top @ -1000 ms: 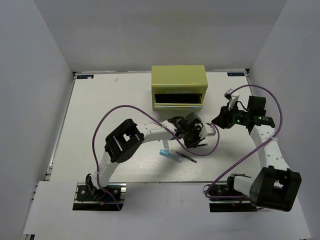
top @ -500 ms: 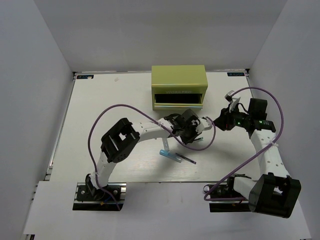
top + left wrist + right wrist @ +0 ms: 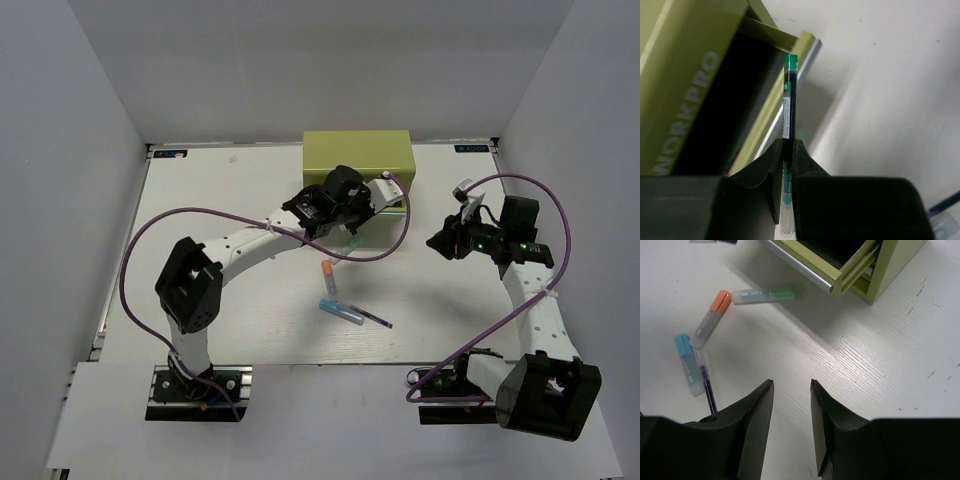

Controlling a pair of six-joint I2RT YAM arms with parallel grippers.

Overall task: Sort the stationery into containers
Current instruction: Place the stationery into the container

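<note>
left pincer (image 3: pixel 788 150), clamped on a pen (image 3: pixel 789 95), holds it at the open drawer (image 3: pixel 771 107) near the table's (image 3: pixel 200 200) far edge; next it should reach inside and release. right pincer (image 3: pixel 791 390) half open, empty.

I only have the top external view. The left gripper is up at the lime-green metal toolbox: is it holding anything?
Observer: Yes. In the left wrist view the left gripper is shut on a thin dark pen with a green end, which points at the open drawer.
Operator: And the right gripper?
Observer: Open and empty in the right wrist view, above the white table.
Operator: Any lettering on the lime-green metal toolbox?
Observer: WORKPRO, readable in the left wrist view.
</note>
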